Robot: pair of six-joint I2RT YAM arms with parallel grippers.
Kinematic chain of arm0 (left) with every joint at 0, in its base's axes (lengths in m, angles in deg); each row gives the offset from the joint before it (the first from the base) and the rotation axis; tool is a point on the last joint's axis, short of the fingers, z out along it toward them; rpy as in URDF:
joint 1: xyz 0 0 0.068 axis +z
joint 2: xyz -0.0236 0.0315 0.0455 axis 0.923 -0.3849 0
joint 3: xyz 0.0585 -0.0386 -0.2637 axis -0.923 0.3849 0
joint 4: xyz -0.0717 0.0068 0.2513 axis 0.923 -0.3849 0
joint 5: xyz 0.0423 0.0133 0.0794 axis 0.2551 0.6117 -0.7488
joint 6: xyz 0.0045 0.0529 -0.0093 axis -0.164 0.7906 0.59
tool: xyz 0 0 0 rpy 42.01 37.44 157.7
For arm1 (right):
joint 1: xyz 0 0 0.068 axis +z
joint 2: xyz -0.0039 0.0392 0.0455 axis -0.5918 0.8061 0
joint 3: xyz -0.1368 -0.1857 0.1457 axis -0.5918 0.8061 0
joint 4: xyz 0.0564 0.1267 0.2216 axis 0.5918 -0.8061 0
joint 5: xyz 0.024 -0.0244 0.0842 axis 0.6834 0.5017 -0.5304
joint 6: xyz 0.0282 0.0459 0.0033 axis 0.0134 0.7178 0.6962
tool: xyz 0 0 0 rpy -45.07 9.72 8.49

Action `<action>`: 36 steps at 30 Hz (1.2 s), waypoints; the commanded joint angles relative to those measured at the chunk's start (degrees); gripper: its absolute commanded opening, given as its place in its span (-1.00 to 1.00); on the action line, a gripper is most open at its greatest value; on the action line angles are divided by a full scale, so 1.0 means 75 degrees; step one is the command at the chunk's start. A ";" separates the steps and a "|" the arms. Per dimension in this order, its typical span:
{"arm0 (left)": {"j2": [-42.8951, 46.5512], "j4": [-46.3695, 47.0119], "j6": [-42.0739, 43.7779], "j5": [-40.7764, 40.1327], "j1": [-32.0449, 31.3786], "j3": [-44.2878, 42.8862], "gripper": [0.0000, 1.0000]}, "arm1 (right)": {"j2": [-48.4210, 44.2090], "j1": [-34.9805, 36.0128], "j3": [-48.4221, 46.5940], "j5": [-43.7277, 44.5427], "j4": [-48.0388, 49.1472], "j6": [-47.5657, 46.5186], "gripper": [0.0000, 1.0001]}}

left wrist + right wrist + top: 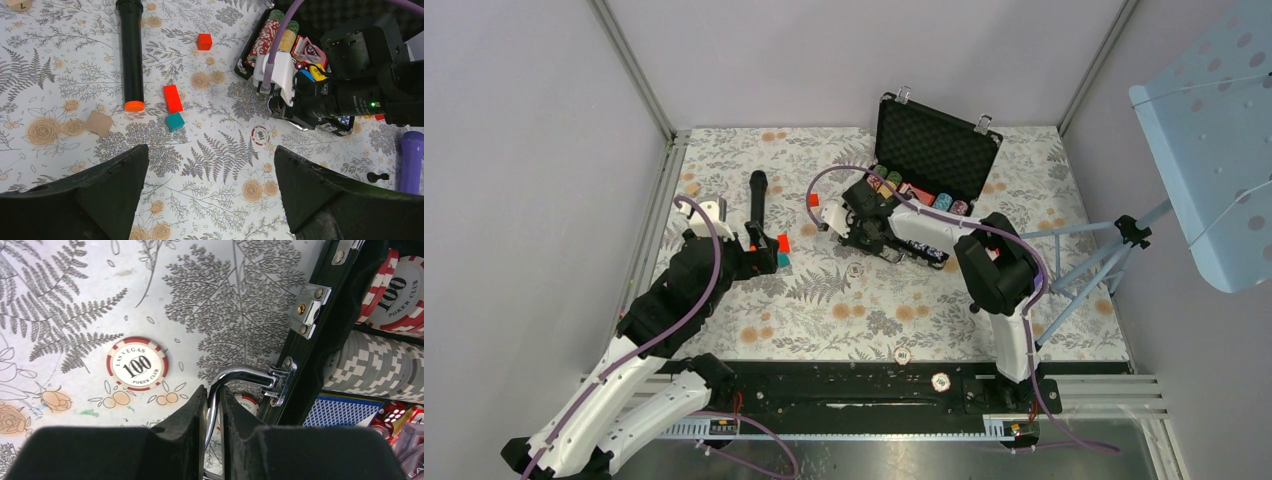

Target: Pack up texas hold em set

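The open briefcase (936,150) sits far on the tabletop (824,320), right of centre. The right jaws are closed on its chrome handle (240,372), beside a loose chip (137,363). The left jaws hang wide open over the left side.

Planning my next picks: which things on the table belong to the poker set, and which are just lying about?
Poker set: open black case; chips stacked inside; loose 100 chip beside the case; another loose chip at the near edge.
Lying about: black microphone; red blocks; teal block; tan tile; purple cylinder.
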 commanded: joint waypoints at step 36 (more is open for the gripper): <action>0.0102 0.0258 0.0119 0.0097 0.0139 0.0055 0.90 | -0.2413 0.2576 0.3334 -0.1190 -0.0036 0.1289 -1.00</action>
